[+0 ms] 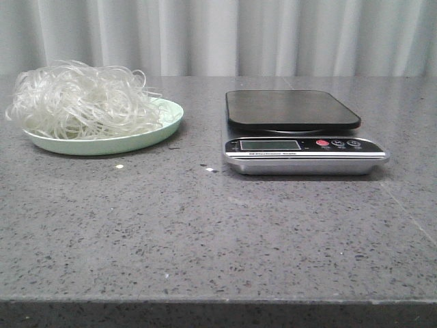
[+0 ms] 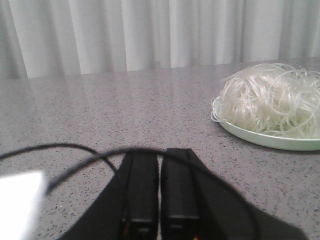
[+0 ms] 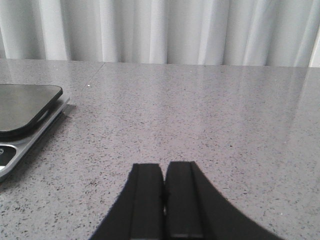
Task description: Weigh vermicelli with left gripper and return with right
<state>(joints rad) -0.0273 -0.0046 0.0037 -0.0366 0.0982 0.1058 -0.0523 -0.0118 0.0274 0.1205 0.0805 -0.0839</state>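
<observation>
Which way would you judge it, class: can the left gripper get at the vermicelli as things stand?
Probably yes. The left gripper, shut, looks over bare table, and nothing stands between it and the vermicelli heaped on the green plate. It would need to open first.

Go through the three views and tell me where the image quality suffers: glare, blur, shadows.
Front view: even, soft light, sharp overall; the scale casts a faint shadow, and a small bright glint sits on the table. Left wrist view: a blown-out white patch at the lower left corner; the left gripper is close and blurred; the vermicelli is slightly soft. Right wrist view: the right gripper is dark, with little detail.
</observation>
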